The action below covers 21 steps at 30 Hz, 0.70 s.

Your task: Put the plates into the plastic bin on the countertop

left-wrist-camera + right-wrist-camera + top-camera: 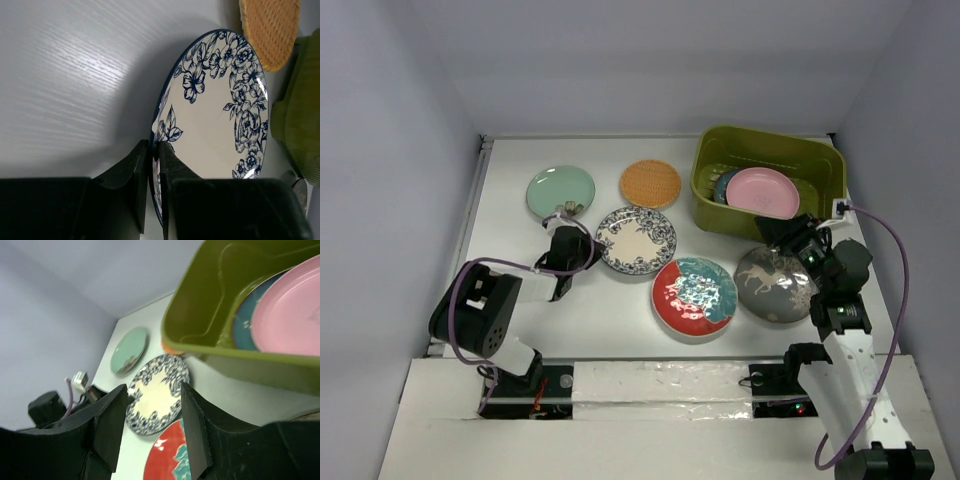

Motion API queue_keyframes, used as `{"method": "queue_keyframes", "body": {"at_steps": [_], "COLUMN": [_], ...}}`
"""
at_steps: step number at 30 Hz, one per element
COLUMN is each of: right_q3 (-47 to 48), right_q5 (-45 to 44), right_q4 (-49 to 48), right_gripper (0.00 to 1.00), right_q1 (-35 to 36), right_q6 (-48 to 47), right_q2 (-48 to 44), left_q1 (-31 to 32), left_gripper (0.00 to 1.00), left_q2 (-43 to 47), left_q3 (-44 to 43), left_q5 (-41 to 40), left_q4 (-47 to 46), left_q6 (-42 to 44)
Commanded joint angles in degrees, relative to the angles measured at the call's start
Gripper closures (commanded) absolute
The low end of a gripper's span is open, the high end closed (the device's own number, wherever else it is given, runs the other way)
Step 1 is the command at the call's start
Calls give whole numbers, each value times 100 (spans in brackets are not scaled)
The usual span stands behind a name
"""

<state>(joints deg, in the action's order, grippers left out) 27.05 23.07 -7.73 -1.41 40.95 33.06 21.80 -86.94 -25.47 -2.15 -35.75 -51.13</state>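
The olive-green bin (pixel 712 190) stands at the back right and holds the pink plate (pixel 761 192) over the dark teal plate (pixel 724 187). On the white countertop (pixel 610 320) lie the mint plate (pixel 561 191), orange plate (pixel 650 184), blue-rimmed white plate (pixel 640 238), red-and-teal plate (pixel 694 296) and grey deer plate (pixel 772 284). My left gripper (pixel 582 246) is shut on the near-left rim of the blue-rimmed plate (pixel 215 120). My right gripper (pixel 782 238) is open and empty, between the bin's front wall (pixel 260 365) and the deer plate.
Grey walls close in the countertop on the left, back and right. A purple cable (pixel 892 280) loops beside the right arm. The bin's front left corner holds the dark teal plate.
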Motion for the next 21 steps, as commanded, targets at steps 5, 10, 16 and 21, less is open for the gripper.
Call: {"method": "queue_keyframes", "body": {"at_steps": [5, 10, 16, 21], "right_q3": [-86, 125, 362, 617], "right_q5": [-74, -426, -856, -1138], "right_q4": [-440, -773, -1170, -1432], "right_gripper": [70, 100, 23, 6], "right_q1": [1273, 2601, 3513, 3780], "right_q6": [-8, -157, -218, -237], "right_q2": [191, 833, 1984, 2652], "left_q1": [26, 26, -36, -36], "left_gripper": [100, 100, 100, 100], "left_q2": [1440, 3163, 4579, 5519], "left_q3": [394, 403, 376, 342], "left_q5": [-662, -936, -550, -41], "left_q4": [497, 1297, 1992, 2405], "left_q6": [7, 77, 42, 16]}}
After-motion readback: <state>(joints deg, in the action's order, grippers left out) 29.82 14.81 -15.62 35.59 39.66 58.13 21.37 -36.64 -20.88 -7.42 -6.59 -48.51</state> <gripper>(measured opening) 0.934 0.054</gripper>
